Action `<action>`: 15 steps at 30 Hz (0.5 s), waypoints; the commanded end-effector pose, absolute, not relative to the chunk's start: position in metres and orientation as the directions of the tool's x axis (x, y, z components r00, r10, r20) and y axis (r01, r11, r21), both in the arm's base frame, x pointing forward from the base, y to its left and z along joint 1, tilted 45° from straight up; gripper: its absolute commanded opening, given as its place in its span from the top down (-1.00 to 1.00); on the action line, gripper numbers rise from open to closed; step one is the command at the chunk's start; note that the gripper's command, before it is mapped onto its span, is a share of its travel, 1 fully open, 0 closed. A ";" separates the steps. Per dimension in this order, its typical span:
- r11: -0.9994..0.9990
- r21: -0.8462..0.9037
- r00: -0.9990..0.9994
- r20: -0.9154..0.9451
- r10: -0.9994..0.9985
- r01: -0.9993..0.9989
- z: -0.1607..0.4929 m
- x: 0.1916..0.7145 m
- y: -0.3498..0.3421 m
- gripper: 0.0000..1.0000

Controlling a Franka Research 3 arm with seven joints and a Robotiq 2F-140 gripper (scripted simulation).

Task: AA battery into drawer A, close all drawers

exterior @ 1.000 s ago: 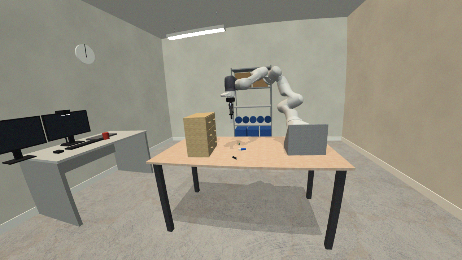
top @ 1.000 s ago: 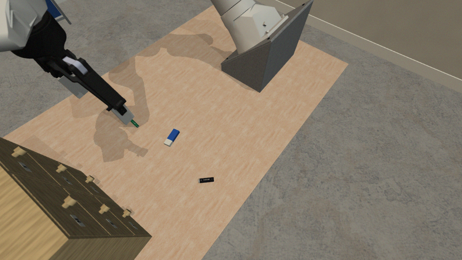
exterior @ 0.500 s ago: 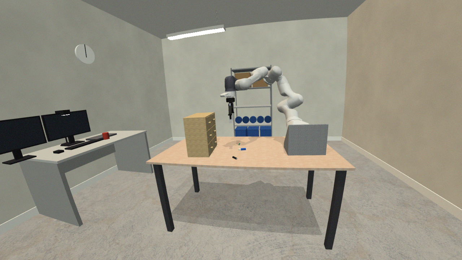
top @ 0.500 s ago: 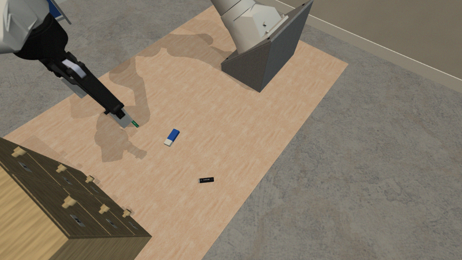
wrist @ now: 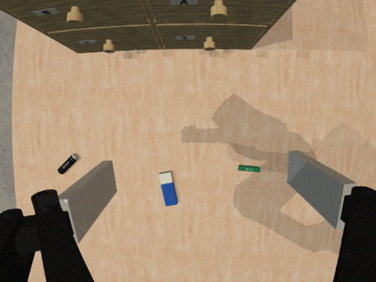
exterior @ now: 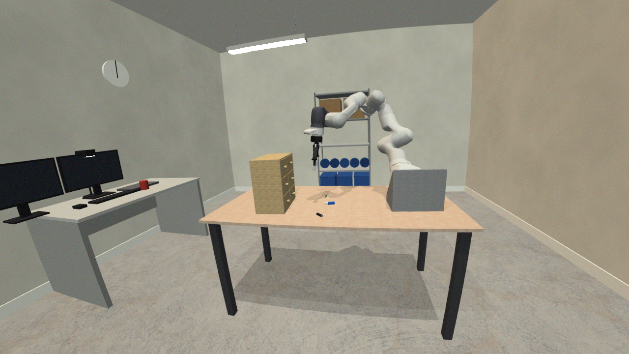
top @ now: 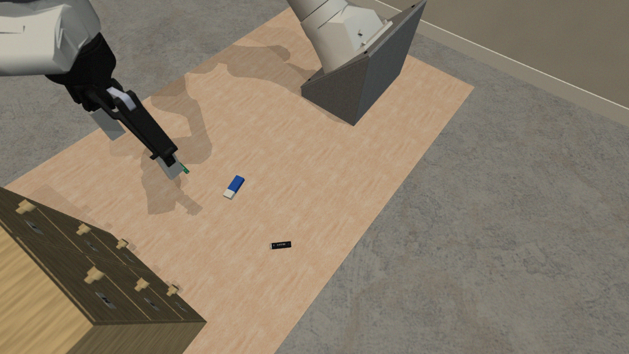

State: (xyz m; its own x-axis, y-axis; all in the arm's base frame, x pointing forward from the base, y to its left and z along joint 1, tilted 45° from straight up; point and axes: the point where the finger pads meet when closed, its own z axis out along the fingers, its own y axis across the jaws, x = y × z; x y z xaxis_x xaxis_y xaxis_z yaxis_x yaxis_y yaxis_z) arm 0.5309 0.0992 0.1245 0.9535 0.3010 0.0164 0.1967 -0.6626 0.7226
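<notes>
While every drawer of the dark-fronted wooden chest [top: 83, 281] at the surface's [top: 307, 145] left edge sits flush, the black pincer [wrist: 200, 196] hangs high, spread, holding nothing; the black cylindrical AA battery [top: 280, 244] lies near the front edge.

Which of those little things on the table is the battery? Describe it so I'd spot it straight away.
Start at the wooden chest of drawers on the table and look out in front of its knobbed drawers, toward the table's near edge. The AA battery lies flat there, alone. It is a small black cylinder, unlike the blue-and-white eraser and the thin green piece farther back.
</notes>
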 end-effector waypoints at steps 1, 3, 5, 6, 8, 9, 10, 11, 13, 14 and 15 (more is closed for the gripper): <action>-0.685 0.713 0.920 0.153 0.361 0.151 0.117 0.552 0.102 -1.00; -0.685 0.713 0.892 0.201 0.405 0.150 0.112 0.560 0.099 -1.00; -0.685 0.713 0.892 0.201 0.405 0.150 0.112 0.560 0.099 -1.00; -0.685 0.713 0.876 0.226 0.427 0.150 0.110 0.563 0.097 -1.00; -0.685 0.713 0.841 0.273 0.468 0.150 0.105 0.571 0.094 -1.00; -0.685 0.713 0.822 0.295 0.487 0.150 0.102 0.575 0.092 -1.00; -0.685 0.713 0.803 0.316 0.505 0.151 0.100 0.578 0.091 -1.00; -0.685 0.713 0.784 0.336 0.522 0.150 0.098 0.582 0.089 -1.00; -0.685 0.713 0.747 0.372 0.551 0.150 0.094 0.588 0.086 -1.00; -0.685 0.713 0.731 0.387 0.563 0.150 0.092 0.591 0.085 -1.00; -0.685 0.713 0.715 0.400 0.573 0.150 0.090 0.593 0.084 -1.00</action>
State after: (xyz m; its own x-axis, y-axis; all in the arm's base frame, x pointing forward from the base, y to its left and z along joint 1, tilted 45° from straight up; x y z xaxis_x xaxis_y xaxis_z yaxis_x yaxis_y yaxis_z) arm 0.5737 0.0716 0.0996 0.8055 0.5696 0.1636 0.2681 -0.5964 0.7566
